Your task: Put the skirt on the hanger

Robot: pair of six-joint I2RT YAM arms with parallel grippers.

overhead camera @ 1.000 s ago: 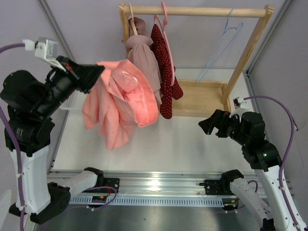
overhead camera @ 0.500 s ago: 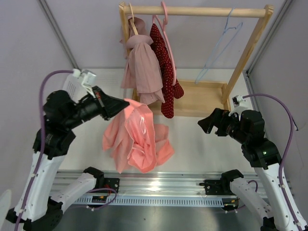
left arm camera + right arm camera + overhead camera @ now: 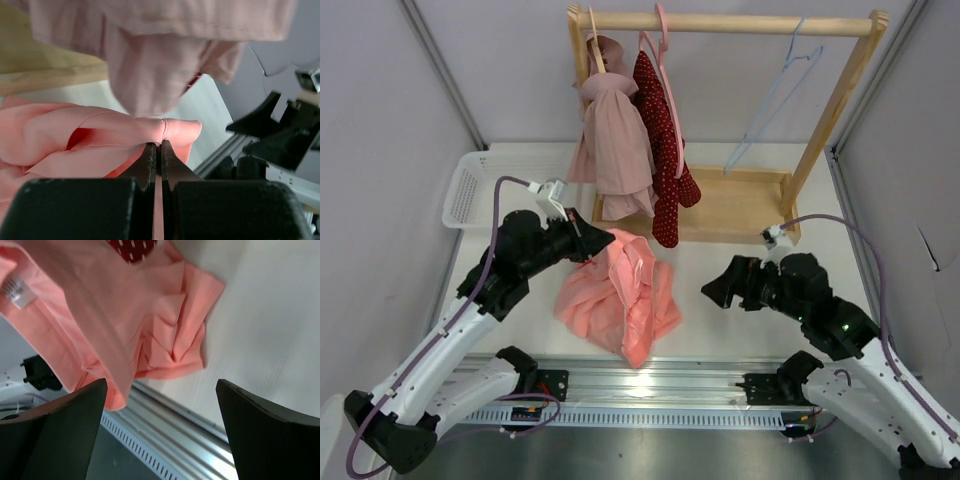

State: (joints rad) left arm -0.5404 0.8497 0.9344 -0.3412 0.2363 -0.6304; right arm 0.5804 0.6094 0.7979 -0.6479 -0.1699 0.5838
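Note:
The salmon-pink skirt [image 3: 620, 290] lies crumpled on the white table near its front edge, its top fold pinched in my left gripper [image 3: 592, 240], which is shut on it. In the left wrist view the skirt [image 3: 90, 137] bunches just beyond the closed fingertips [image 3: 158, 145]. My right gripper [image 3: 712, 292] stands open just right of the skirt, with nothing between its fingers. In the right wrist view the skirt [image 3: 150, 325] spreads ahead of the wide jaws. The light-blue wire hanger [image 3: 782, 85] hangs bare on the right of the wooden rail.
A wooden rack [image 3: 825, 110] stands at the back, holding a pale dusty-pink garment [image 3: 615, 140] and a dark red dotted garment [image 3: 665, 150] on its left side. A white basket [image 3: 465, 185] sits at the back left. A metal rail [image 3: 640, 385] runs along the front edge.
My left arm has swung down from high on the left and brought the skirt onto the table. My right gripper has moved left toward the skirt.

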